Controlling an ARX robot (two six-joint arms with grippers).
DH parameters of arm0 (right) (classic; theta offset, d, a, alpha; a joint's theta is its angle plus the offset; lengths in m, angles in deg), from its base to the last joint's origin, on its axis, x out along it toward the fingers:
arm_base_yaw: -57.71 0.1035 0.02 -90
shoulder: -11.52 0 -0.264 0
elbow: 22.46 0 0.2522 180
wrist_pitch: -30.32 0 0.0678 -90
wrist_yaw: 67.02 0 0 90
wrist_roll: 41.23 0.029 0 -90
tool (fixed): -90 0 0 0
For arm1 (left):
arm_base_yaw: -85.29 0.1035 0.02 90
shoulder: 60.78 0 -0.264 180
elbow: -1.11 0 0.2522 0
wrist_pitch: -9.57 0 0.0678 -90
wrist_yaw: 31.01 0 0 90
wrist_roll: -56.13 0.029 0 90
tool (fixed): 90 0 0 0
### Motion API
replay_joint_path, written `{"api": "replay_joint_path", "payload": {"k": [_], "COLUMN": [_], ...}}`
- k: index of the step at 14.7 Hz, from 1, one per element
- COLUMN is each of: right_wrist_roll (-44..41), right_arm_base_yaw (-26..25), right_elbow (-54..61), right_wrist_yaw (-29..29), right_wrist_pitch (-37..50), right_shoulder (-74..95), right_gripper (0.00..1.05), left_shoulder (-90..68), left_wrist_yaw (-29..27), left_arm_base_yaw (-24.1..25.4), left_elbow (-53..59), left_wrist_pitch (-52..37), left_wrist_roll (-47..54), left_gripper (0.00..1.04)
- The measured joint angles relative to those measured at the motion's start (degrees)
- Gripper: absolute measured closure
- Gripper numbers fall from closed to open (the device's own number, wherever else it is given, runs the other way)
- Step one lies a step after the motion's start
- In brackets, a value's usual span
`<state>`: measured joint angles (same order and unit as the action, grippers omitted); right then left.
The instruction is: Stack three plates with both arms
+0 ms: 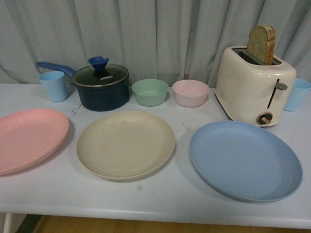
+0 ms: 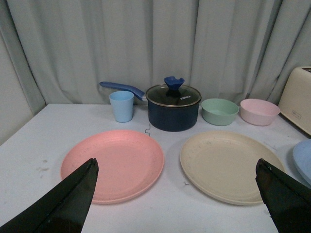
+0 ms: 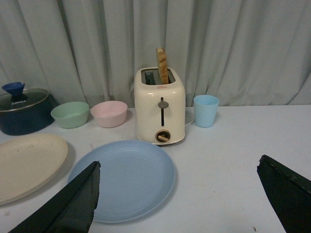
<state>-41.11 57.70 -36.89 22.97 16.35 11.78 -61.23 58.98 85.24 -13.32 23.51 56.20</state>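
Observation:
Three plates lie side by side on the white table (image 1: 155, 204). The pink plate (image 1: 26, 138) is at the left, the beige plate (image 1: 126, 144) in the middle, the blue plate (image 1: 244, 160) at the right. No arm shows in the front view. My left gripper (image 2: 177, 167) is open and empty, above the table in front of the pink plate (image 2: 112, 164) and the beige plate (image 2: 229, 165). My right gripper (image 3: 179, 167) is open and empty, above the blue plate's (image 3: 124, 178) near right edge.
Along the back stand a light blue cup (image 1: 54, 85), a dark blue lidded pot (image 1: 101, 86), a green bowl (image 1: 150, 91), a pink bowl (image 1: 190, 92), a cream toaster (image 1: 253, 87) with a bread slice, and a second blue cup (image 1: 297, 94). A grey curtain hangs behind.

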Motion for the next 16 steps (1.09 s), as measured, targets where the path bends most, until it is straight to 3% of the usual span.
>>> {"api": "replay_joint_path", "payload": {"k": [16], "right_wrist_roll": [0.0], "right_arm_base_yaw": [0.0], "right_elbow": [0.0], "right_wrist_yaw": [-0.02], "right_wrist_pitch": [0.02], "right_shoulder": [0.0], "right_gripper": [0.06], "left_shoulder": [0.0], "left_wrist_yaw": [0.0], "left_arm_base_yaw": [0.0], "left_elbow": [0.0], "left_wrist_pitch": [0.0], "left_wrist_roll": [0.0], "left_gripper": [0.07]}}
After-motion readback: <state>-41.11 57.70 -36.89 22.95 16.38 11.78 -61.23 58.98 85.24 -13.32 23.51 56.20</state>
